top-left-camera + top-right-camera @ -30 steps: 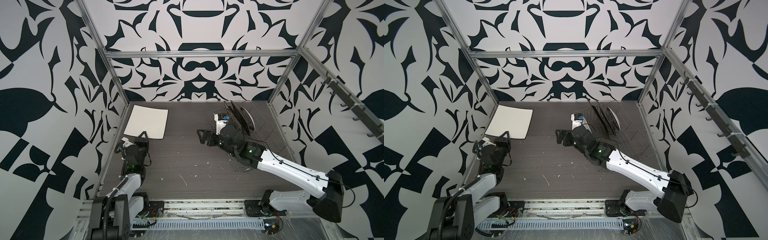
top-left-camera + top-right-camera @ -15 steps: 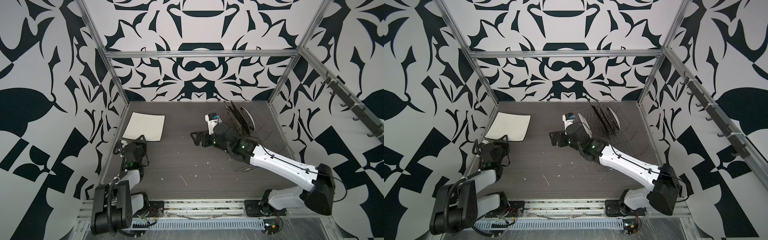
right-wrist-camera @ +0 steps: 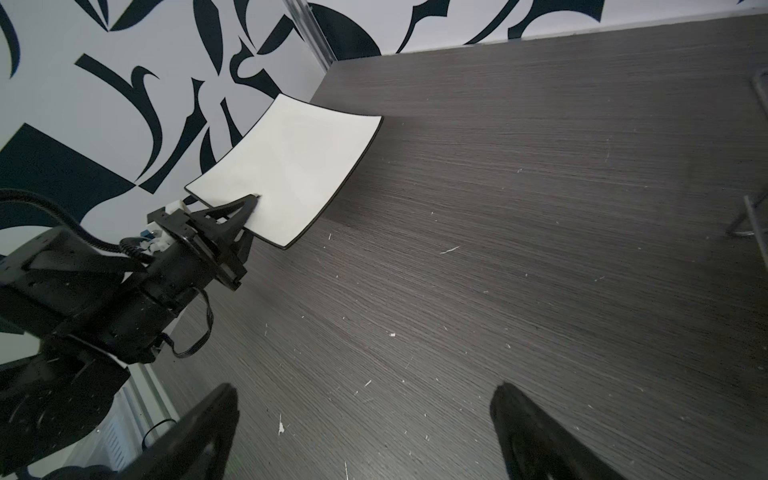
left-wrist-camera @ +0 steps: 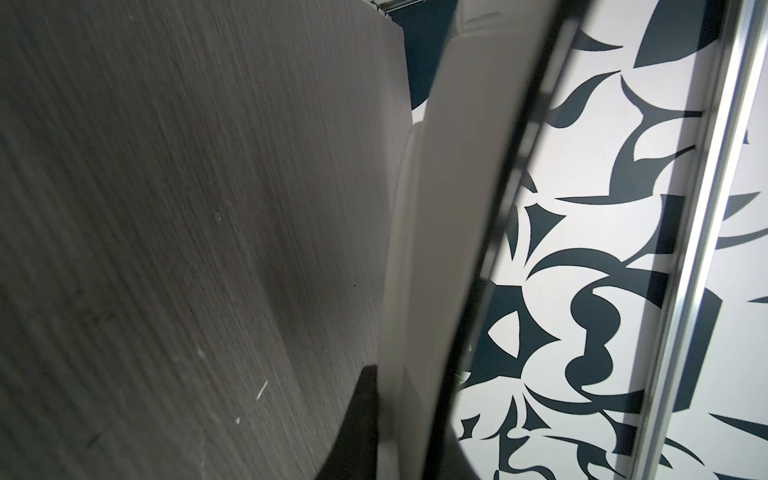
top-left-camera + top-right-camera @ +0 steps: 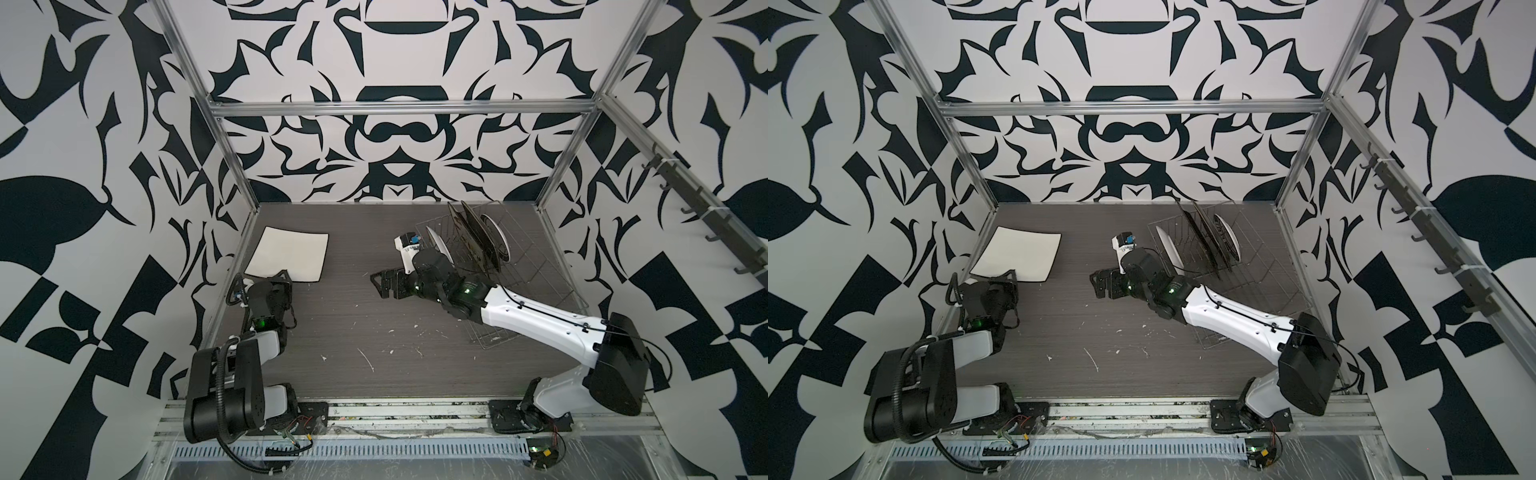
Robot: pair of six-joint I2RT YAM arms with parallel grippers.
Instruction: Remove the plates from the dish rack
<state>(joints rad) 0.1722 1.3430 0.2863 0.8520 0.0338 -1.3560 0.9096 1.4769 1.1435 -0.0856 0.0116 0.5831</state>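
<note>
Left gripper (image 3: 254, 198) pinches plate (image 3: 291, 166) by its near edge only, so it could slip or clip the left wall (image 5: 166, 232); right gripper (image 5: 379, 285) spread, empty, by rack (image 5: 540, 266).

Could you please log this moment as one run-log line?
left hand: shut on white square plate, table far-left | right hand: open, empty, beside dish rack | plates in rack: several

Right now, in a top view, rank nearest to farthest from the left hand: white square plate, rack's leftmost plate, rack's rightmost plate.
1. white square plate: far left, clamped in the left hand.
2. leftmost plate: round, white, dish rack's left end.
3. rightmost plate: round, dark-banded, farther right.
</note>
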